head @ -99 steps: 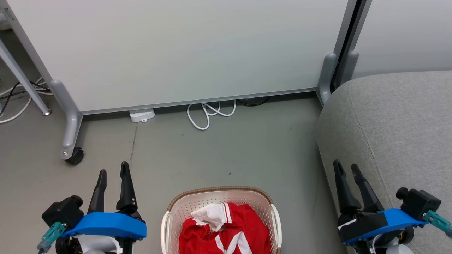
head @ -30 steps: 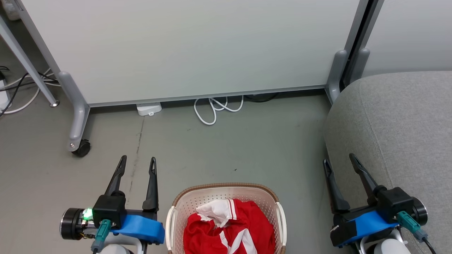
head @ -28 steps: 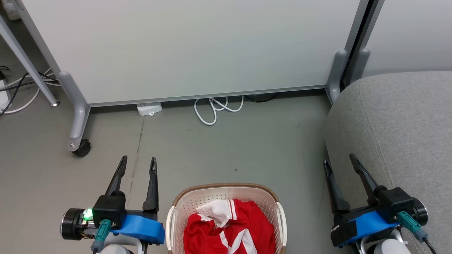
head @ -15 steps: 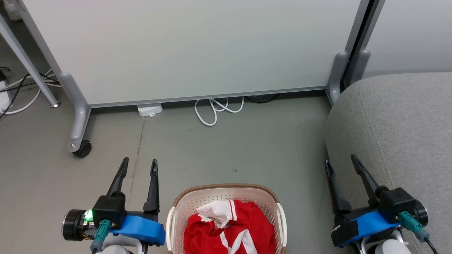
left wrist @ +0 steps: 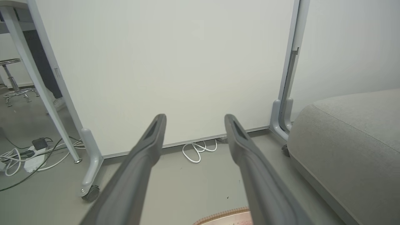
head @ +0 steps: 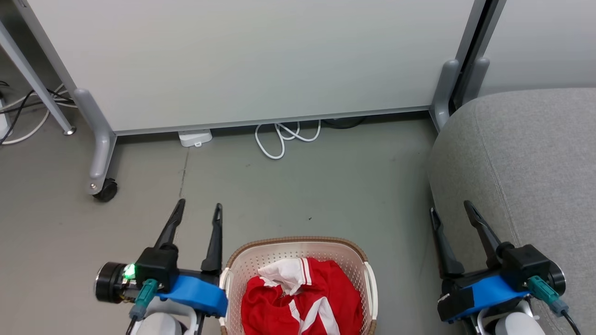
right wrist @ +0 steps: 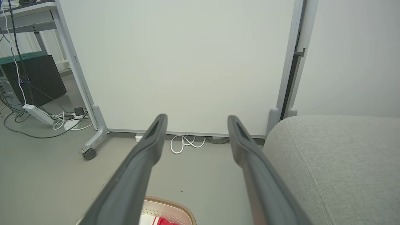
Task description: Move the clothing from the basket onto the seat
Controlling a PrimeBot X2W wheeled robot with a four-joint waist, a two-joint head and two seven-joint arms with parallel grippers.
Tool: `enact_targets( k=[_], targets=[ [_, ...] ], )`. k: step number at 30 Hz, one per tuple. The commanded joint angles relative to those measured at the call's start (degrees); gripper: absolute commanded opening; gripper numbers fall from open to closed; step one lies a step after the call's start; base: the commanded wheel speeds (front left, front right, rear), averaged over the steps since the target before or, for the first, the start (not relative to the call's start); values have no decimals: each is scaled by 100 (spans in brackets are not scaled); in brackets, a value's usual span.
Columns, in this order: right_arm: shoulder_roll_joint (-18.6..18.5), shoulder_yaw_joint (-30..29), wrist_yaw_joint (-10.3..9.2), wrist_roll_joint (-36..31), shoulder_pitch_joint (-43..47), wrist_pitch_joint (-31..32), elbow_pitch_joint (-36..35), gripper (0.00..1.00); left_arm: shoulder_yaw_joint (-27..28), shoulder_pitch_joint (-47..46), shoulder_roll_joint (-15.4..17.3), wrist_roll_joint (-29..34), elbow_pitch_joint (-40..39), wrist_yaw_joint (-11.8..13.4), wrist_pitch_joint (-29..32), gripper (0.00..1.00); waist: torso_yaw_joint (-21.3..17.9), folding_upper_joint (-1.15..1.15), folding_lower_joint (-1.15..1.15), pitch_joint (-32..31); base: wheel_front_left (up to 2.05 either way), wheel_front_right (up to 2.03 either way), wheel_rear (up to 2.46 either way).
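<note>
1. Left gripper (head: 199, 203): has shifted toward the basket (head: 298, 241) over the last half second. Its blue mount now overlaps the basket's left rim in the head view. The camera has also moved a little. Fingers are spread apart and hold nothing.
2. Right gripper (head: 450, 207): much where it was, in front of the seat's near edge. Fingers are parted and empty.
3. Basket: cream perforated plastic with a brown woven-look rim. It stands on the grey floor (head: 326, 186) between the two grippers. Its near end is cut off by the bottom of the head view.
4. Clothing (head: 288, 302): red fabric with white stripes, bunched inside the basket, a white panel uppermost toward the far left. Whether it is one garment or two cannot be told from the heap.
5. Seat (head: 526, 163): light grey upholstery, bare, on the robot's right, apart from the basket.
6. Step in hand, as judged: the approach to a first grasp. All the clothing is still in the basket, so the task is at its start.
7. Handling note:
   - Bring the left gripper over the rim, not against it, then tip the fingers down onto the raised white fold.
   - Pinch a thick bunch of cloth, not a single edge.
   - Lift clear of the basket wall before swinging right, so the basket neither drags nor tips.
   - Soft fabric will trail, so lift it high.
</note>
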Motion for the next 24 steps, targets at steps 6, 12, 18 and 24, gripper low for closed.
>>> enact_targets(
  k=[6,12,18,24],
  targets=[
    [-31,-4,13,-44,-253,-22,-100,100,-326,-492,118,-24,257,-184,-17,100,-148,0,0,313,0,0,0],
    [-31,-42,13,-23,-458,-22,-251,100,-738,-1006,334,-64,571,-224,-17,100,-367,0,0,769,0,0,0],
    [-29,-91,13,14,-676,-22,-392,100,-1403,-1433,551,-241,916,-216,-17,100,-560,0,0,1253,0,0,0],
    [-28,-60,12,10,-1044,-22,-596,100,-2382,-2032,863,-526,1482,-216,-17,100,-768,0,0,1960,0,0,0]
  ],
)
